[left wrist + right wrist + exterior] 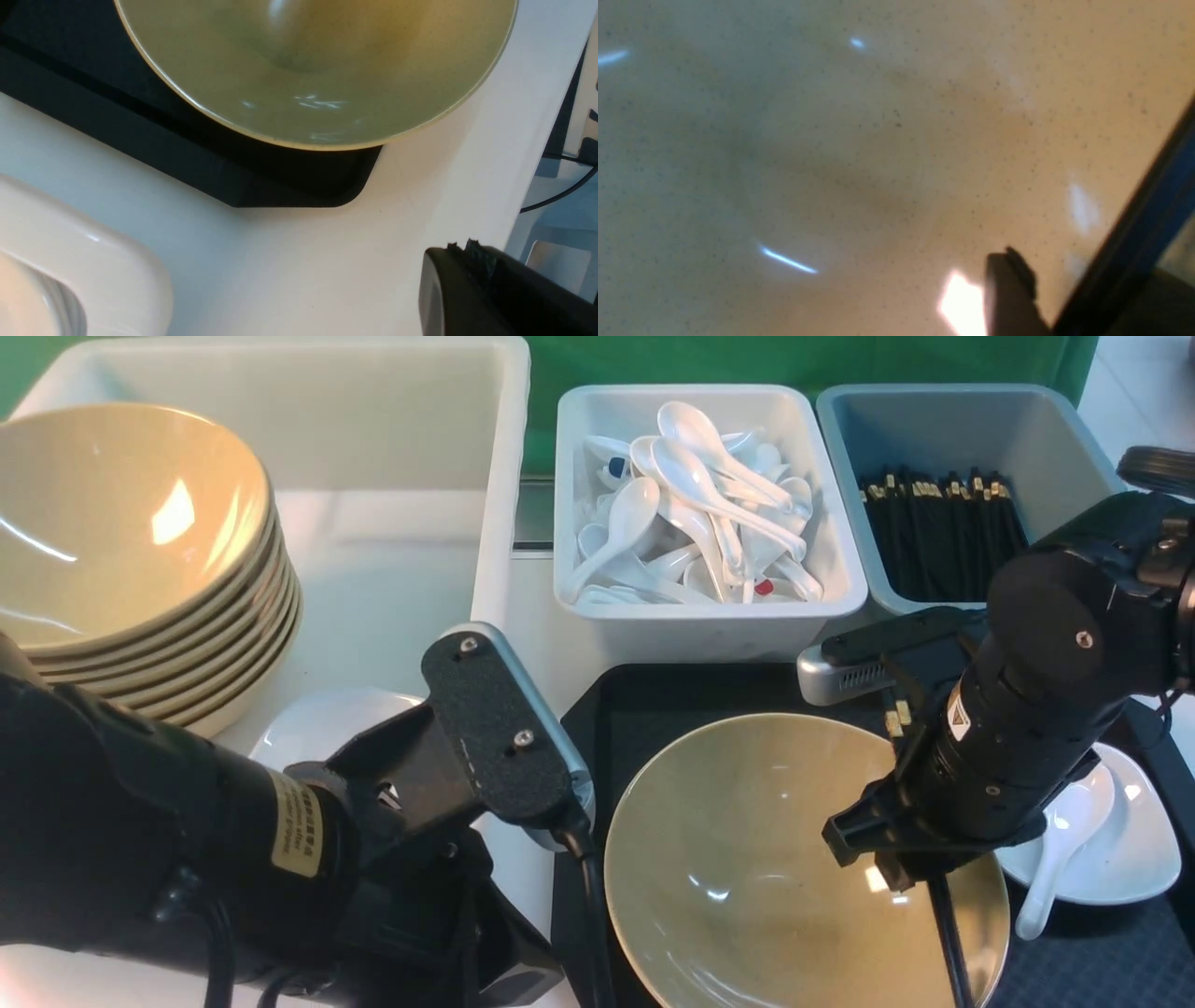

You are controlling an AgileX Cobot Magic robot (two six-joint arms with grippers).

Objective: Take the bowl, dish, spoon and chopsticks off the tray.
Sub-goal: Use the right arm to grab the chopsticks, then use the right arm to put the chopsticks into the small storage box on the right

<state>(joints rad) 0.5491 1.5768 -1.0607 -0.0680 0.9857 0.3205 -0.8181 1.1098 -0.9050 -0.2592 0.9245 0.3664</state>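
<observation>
We found the right gripper (885, 861) low over the large glossy tan-yellow bowl (747, 868), which sat directly beneath it on the flat black plastic tray (653, 695). The thin black chopsticks with gold bands (948, 933) ran past its fingers across the bowl. We could not tell whether the jaws clamped them. The small shallow white dish (1134, 859), carrying the short white soup spoon (1055, 868), lay just to that gripper's right. The left gripper (467, 252) was closed and empty, near the tray's cut corner.
</observation>
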